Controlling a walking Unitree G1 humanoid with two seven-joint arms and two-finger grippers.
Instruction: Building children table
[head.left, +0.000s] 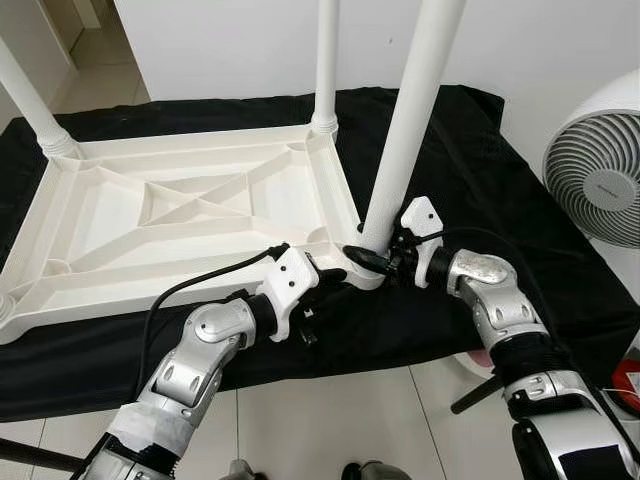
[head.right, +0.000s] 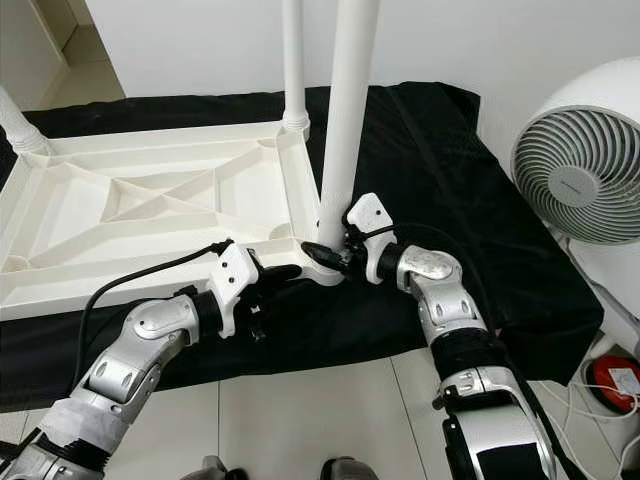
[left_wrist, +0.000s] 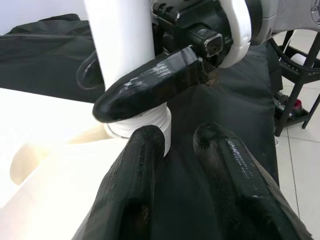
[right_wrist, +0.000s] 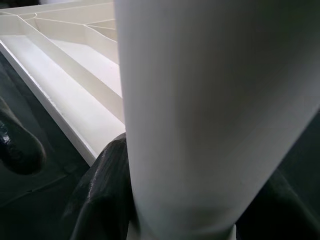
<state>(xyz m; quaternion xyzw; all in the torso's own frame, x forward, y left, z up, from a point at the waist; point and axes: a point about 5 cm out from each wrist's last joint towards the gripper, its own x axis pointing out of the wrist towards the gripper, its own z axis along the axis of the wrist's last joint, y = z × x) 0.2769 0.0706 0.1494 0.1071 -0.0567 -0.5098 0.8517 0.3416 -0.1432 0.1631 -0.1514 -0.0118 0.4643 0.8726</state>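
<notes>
A white plastic tabletop (head.left: 120, 215) lies upside down on a black cloth (head.left: 460, 150). A tall white leg (head.left: 410, 110) stands in its near right corner socket. My right gripper (head.left: 365, 255) is shut on that leg just above the socket, one black finger (left_wrist: 150, 85) in front of the leg (left_wrist: 120, 40) and one behind. My left gripper (head.left: 328, 275) rests at the same corner with its fingers (left_wrist: 135, 190) close together and nothing between them, touching the tabletop's rim beside the leg's base. Two more legs stand at the far right (head.left: 326, 60) and far left (head.left: 25, 100) corners.
A white fan (head.left: 600, 170) stands to the right, beyond the cloth. A red object with cables (head.right: 615, 380) lies on the floor by my right arm. Pale tiled floor (head.left: 330, 420) runs along the cloth's near edge. A white wall is behind.
</notes>
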